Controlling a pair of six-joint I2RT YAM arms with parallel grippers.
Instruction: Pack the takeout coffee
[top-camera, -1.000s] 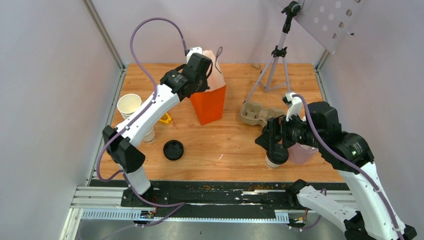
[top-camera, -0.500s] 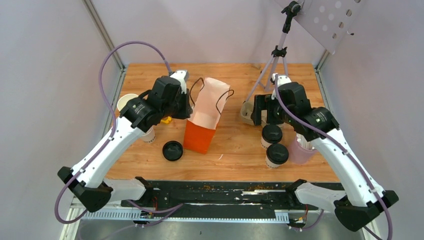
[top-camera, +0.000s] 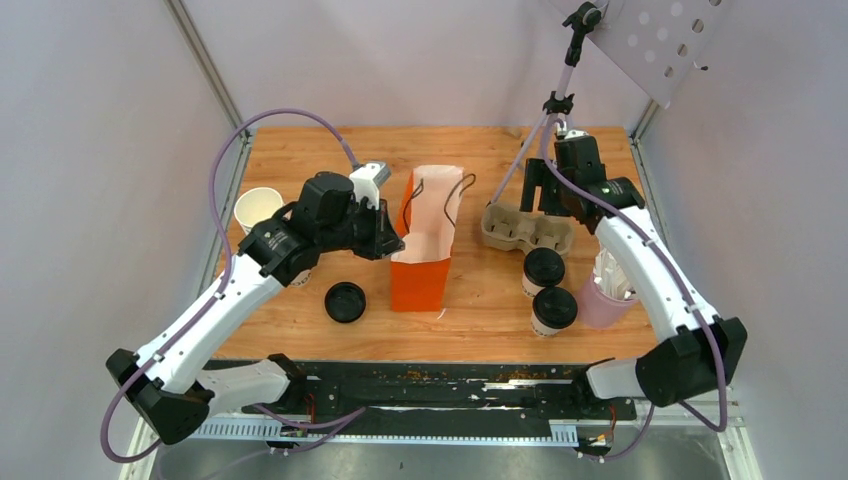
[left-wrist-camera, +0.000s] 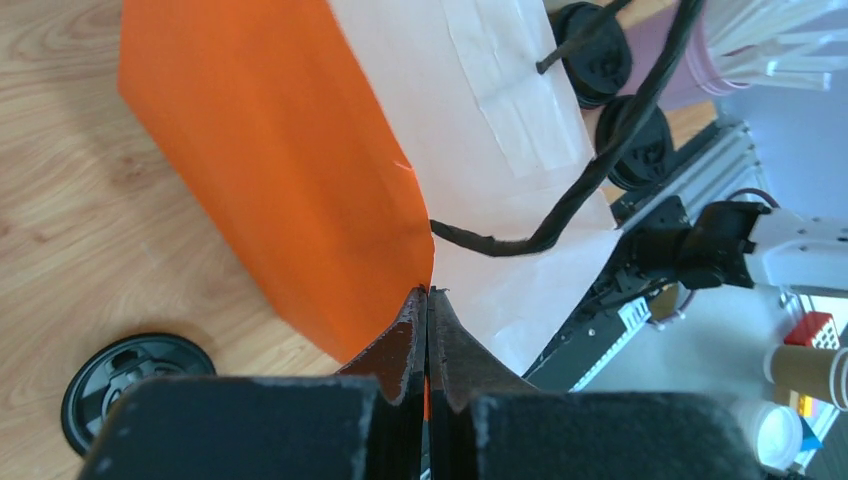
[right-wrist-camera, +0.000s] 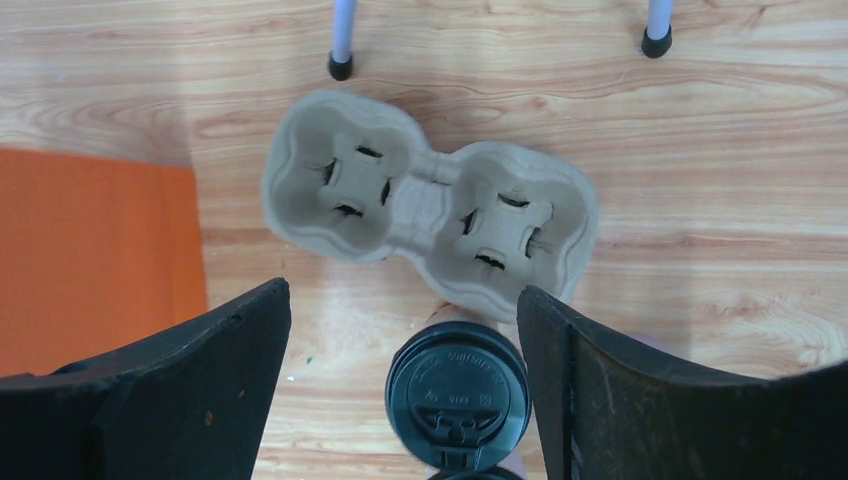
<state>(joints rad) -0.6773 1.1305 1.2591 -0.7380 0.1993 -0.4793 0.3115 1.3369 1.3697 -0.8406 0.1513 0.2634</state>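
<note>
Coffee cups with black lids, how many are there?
2. One coffee sits right in front of the tray; the other coffee just nearer, beside the pink cup. The bag could hide more.

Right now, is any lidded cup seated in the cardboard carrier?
No, both wells of the cardboard carrier show empty, and the nearest lidded cup stands on the table beside it.

Two lidded coffees (top-camera: 544, 268) (top-camera: 553, 308), one orange bag (top-camera: 418, 285), one carrier (top-camera: 527, 228), one loose lid (top-camera: 346, 301).
</note>
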